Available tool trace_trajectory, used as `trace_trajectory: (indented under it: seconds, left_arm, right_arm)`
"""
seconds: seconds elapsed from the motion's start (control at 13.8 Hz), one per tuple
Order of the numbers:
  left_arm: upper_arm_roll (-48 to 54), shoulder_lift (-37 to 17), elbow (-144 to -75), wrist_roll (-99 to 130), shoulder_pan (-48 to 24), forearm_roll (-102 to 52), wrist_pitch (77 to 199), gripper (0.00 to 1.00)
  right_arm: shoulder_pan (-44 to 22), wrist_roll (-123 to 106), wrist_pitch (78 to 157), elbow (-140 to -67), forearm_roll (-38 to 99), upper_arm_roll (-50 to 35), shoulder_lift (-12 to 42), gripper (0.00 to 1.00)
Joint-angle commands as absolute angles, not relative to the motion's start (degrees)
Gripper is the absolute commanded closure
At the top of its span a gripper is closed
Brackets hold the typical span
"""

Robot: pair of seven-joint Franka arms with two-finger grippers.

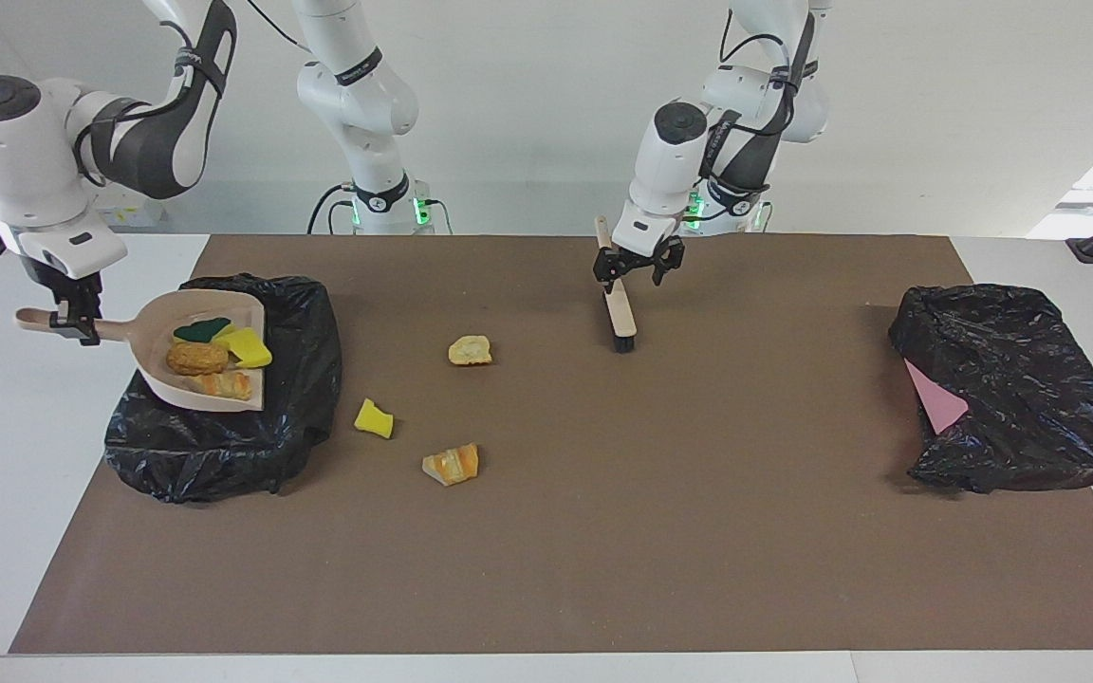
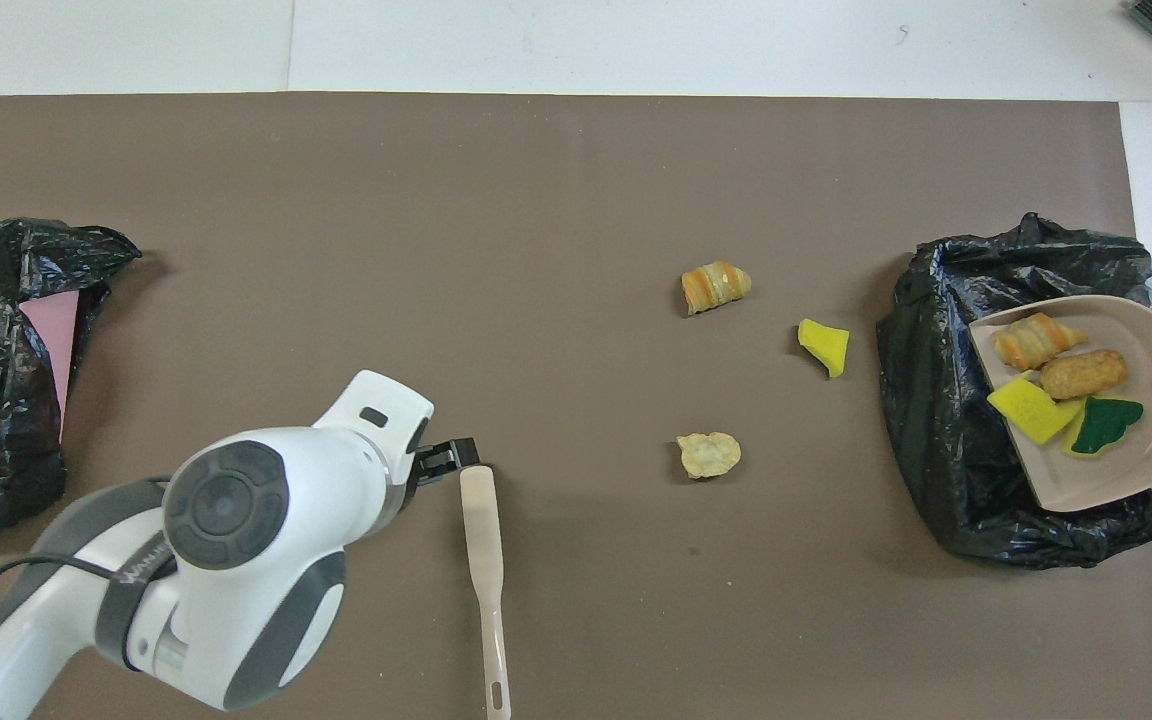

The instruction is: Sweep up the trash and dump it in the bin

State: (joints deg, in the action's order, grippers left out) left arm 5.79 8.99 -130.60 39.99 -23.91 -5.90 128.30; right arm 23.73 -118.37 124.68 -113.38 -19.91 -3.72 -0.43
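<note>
Holding the dustpan (image 1: 205,356) by its handle in the closed right gripper (image 1: 72,318) over the bin bag (image 1: 224,427), four scraps aboard. Hovering with the left gripper (image 1: 637,270), fingers spread, just above the released brush (image 1: 618,308). Dumping step in hand; tipping next, three scraps (image 1: 374,418) remaining on the mat (image 1: 603,522).

Only partly readable lettering — on the left arm (image 2: 136,575) — nothing else legible.
</note>
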Motion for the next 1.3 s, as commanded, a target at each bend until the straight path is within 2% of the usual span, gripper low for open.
trace_trajectory:
  seconds: [0.0,0.43,0.72,1.01,1.23]
  left_arm:
    - [6.4,7.8,-124.8,33.2,-17.5,-5.4,124.7,0.0]
    - [6.3,4.1,-110.1,15.8,-5.0,-5.9,111.6,0.0]
    - [6.2,2.6,-104.6,4.9,3.0,-6.0,105.8,0.0]
    - [6.2,0.9,-100.2,-2.7,5.6,-4.9,100.6,0.0]
    - [6.2,-0.7,-94.3,-4.0,5.8,-2.7,96.5,0.0]
  right_arm:
    - [23.6,-117.9,127.3,-117.6,-23.6,-4.0,-3.7,1.0]
    - [20.7,-108.6,127.7,-118.5,-36.1,-4.0,-4.8,1.0]
    - [17.9,-104.0,125.0,-118.8,-40.9,-4.3,-7.3,1.0]
    - [12.8,-95.9,117.3,-118.8,-46.0,-4.3,-9.5,1.0]
    - [13.3,-93.5,115.4,-118.7,-49.0,-4.2,-10.4,1.0]
